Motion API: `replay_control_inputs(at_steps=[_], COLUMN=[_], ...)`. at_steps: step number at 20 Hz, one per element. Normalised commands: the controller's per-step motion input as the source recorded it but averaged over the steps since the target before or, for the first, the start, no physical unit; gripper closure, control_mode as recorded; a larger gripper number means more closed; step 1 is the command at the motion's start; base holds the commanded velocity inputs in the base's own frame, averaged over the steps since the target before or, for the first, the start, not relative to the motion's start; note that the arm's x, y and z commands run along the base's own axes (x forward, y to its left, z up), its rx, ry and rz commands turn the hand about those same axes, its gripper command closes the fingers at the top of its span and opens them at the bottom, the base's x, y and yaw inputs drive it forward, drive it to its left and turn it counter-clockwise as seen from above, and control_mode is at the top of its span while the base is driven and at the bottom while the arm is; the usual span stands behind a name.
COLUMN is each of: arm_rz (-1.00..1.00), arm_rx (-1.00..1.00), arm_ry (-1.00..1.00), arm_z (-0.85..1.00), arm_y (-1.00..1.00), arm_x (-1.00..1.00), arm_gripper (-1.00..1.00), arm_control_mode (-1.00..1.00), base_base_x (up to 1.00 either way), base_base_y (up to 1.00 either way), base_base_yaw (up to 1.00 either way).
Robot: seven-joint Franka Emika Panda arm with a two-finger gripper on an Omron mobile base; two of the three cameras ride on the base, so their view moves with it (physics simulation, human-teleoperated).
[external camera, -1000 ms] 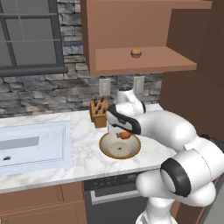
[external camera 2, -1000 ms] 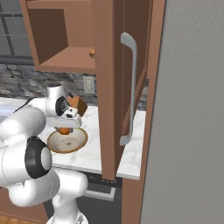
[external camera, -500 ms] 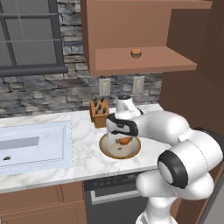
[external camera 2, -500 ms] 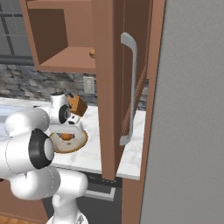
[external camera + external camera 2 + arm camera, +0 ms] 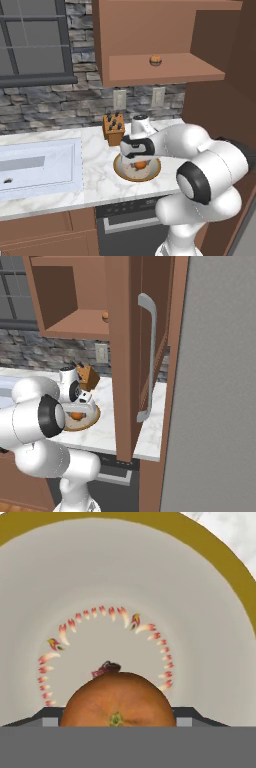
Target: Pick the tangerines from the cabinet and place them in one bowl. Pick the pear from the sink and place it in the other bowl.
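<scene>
A bright orange tangerine (image 5: 141,164) (image 5: 117,699) sits between my gripper's (image 5: 139,159) (image 5: 118,714) fingers, which are shut on it. It hangs just over the middle of the shallow tan-rimmed bowl (image 5: 120,173) (image 5: 93,418) (image 5: 125,572) on the marble counter. The same tangerine (image 5: 76,415) shows orange under the hand from the right side. A duller tangerine (image 5: 155,60) (image 5: 105,317) rests on the shelf of the open reddish-brown cabinet (image 5: 165,72). The pear and the other bowl are out of view.
A wooden knife block (image 5: 113,128) (image 5: 90,377) stands just behind the bowl. The sink (image 5: 37,165) lies to the left. The open cabinet door (image 5: 132,356) with its grey handle hangs beside a tall grey panel (image 5: 220,381) on the right.
My hand has sunk a little lower over the bowl with the tangerine still gripped, and the arm's elbow has swung round. The fruit on the shelf has not moved.
</scene>
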Motion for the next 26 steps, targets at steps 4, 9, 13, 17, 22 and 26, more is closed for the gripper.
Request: replay_control_inputs(at_steps=[4, 9, 13, 17, 22, 26], arm_rz=[0.00, 0.00, 0.00, 0.00, 0.00, 0.00], arm_rx=[0.00, 0.00, 0.00, 0.00, 0.00, 0.00], arm_ry=[0.00, 0.00, 0.00, 0.00, 0.00, 0.00], arm_z=[-0.22, -0.05, -0.01, 0.00, 0.00, 0.00], arm_y=[0.03, 0.00, 0.00, 0.00, 0.00, 0.00], arm_x=[0.05, 0.00, 0.00, 0.00, 0.00, 0.00], arm_gripper=[1.00, 1.00, 1.00, -1.00, -1.00, -1.00], arm_control_mode=[-1.00, -1.00, -1.00, -1.00, -1.00, -1.00], base_base_x=[0.00, 0.00, 0.00, 0.00, 0.00, 0.00], base_base_y=[0.00, 0.00, 0.00, 0.00, 0.00, 0.00], base_base_yaw=[0.00, 0.00, 0.00, 0.00, 0.00, 0.00])
